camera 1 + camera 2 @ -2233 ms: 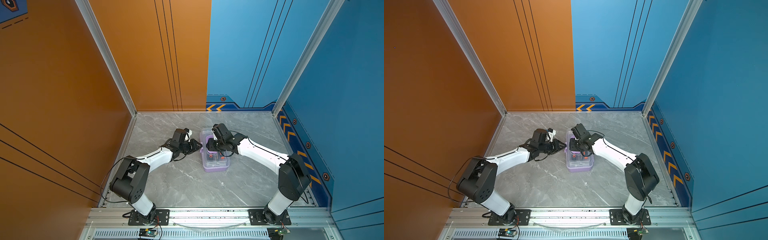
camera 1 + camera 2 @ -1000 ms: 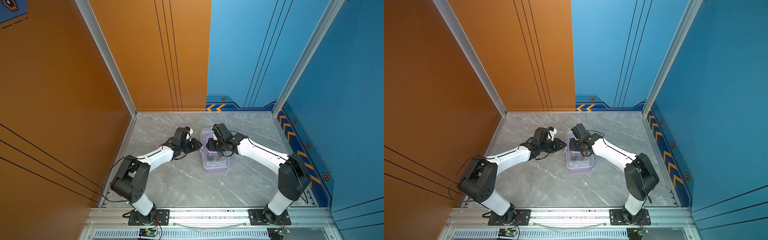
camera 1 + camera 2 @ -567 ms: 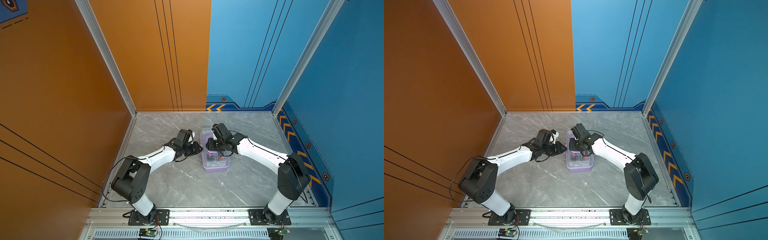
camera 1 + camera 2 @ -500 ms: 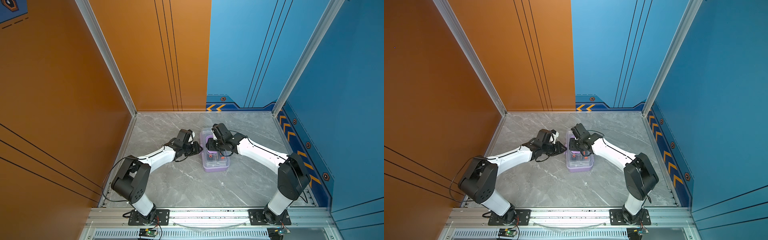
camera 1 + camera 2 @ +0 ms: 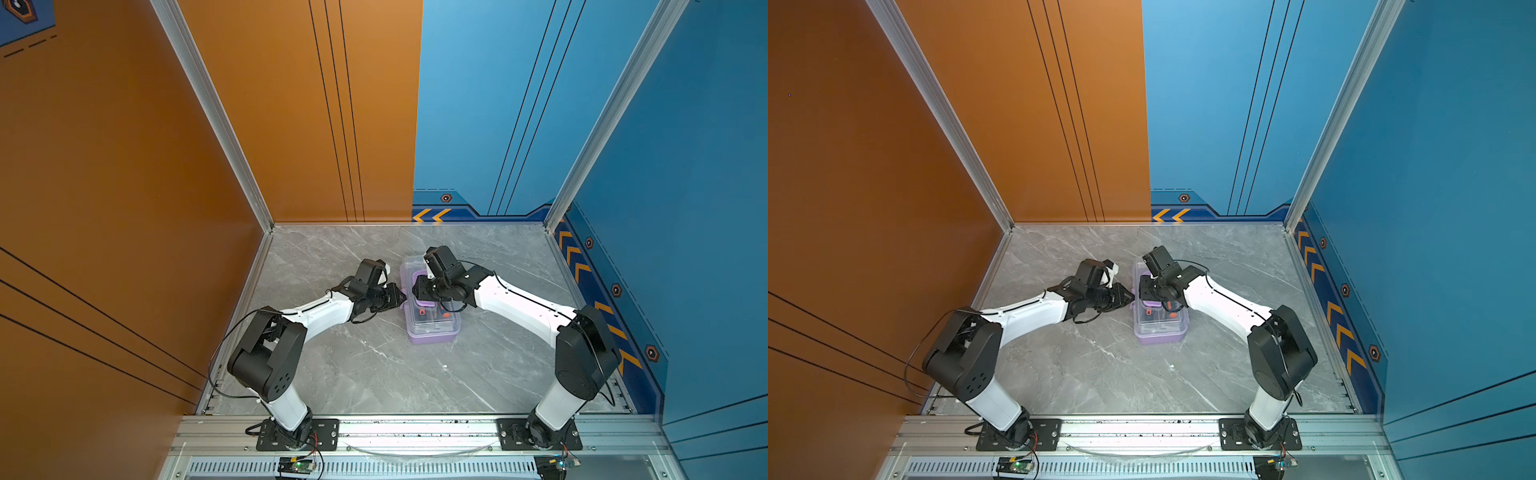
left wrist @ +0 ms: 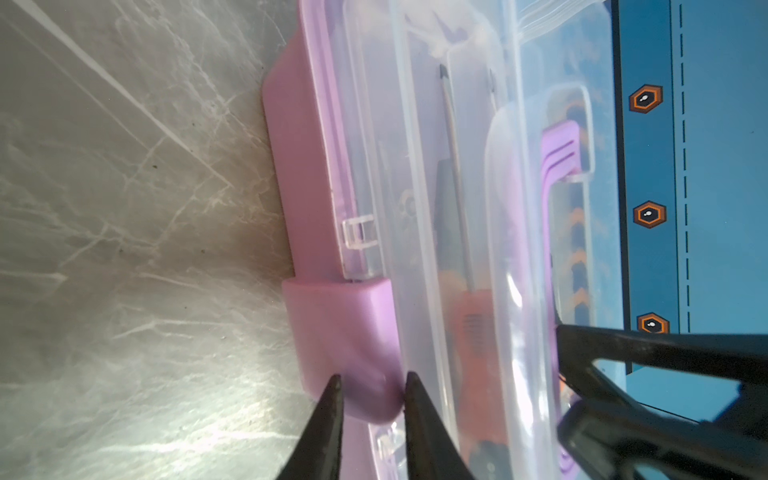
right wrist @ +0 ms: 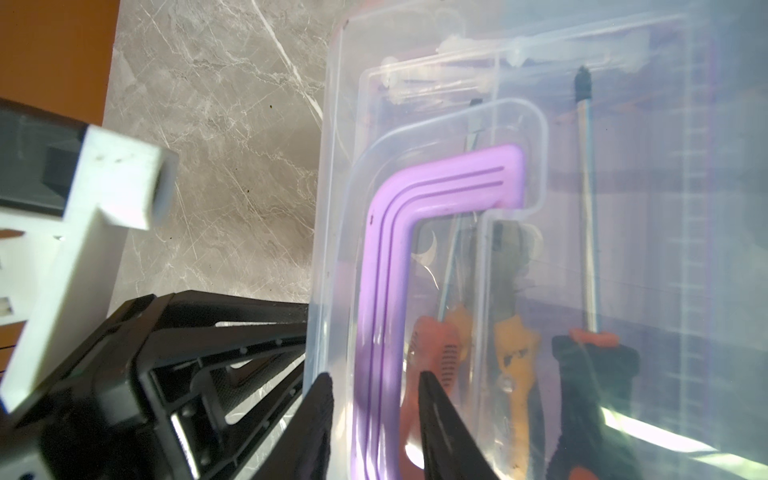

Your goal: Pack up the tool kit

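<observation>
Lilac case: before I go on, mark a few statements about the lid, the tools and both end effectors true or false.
1. The clear lid is down on the small lilac plastic case. True.
2. The right end effector hangs well clear of the case. False: its tips sit either side of the purple handle on the lid.
3. The left end effector has its tips at the lilac side latch. True.
4. The orange-handled screwdriver lies outside the case. False: it is inside, under the lid.
</observation>
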{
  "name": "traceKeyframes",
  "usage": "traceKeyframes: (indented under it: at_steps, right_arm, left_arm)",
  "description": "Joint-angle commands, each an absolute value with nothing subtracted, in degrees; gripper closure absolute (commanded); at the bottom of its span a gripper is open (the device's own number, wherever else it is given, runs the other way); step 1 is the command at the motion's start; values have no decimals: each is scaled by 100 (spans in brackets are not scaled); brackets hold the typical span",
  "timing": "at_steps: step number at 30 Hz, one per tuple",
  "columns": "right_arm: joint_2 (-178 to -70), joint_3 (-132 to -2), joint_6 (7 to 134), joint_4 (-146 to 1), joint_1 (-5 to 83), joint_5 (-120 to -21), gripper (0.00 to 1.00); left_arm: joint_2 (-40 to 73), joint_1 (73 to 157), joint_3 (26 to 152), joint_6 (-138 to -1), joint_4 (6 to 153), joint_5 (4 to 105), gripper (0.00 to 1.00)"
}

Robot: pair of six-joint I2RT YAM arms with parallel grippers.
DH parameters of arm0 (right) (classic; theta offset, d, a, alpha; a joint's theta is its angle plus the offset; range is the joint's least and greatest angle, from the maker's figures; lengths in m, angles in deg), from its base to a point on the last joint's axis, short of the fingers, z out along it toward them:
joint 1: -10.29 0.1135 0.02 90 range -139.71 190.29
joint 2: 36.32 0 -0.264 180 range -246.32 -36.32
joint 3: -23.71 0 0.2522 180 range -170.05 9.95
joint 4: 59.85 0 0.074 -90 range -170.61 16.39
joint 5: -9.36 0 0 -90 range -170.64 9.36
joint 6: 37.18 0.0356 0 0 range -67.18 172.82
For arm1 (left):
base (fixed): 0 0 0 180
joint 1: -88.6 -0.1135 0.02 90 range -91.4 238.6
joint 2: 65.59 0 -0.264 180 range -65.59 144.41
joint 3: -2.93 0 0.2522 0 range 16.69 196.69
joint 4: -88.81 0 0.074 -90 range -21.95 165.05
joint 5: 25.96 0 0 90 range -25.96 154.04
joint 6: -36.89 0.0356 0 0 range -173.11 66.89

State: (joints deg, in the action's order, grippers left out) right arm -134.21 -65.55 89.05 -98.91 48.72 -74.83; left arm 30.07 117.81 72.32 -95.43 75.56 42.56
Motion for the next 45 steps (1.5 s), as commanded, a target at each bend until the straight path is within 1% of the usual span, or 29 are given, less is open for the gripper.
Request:
traceKeyframes:
  at_steps: [1, 9, 16, 22, 33, 40, 45]
  right_arm:
    - [-13622, -6310, 8869, -10259, 4843, -7475, 62]
    - [-13791, -6170, 8885, -10270, 4826, -7289, 62]
    - [-13873, -5844, 9012, -10049, 4841, -6971, 62]
    - [-13896, -5376, 9177, -9683, 4842, -6679, 62]
    - [-13816, -4806, 9332, -9158, 4820, -6364, 62]
    - [-13931, -4357, 9543, -8546, 4826, -5983, 62]
    - [-14031, -4077, 9736, -8098, 4807, -5744, 62]
  left_arm:
    - [3319, 11913, 7121, -9600, 7923, 3996, 71]
    - [3540, 11943, 6873, -9824, 8637, 3891, 71]
    - [3565, 12187, 6550, -10105, 9425, 3954, 71]
    - [3643, 12507, 6128, -10583, 10339, 4234, 70]
    - [3822, 13094, 5845, -11237, 11357, 5048, 69]
    - [4268, 13235, 5300, -11975, 13171, 5458, 66]
    - [4872, 13278, 5232, -12516, 14301, 5387, 65]
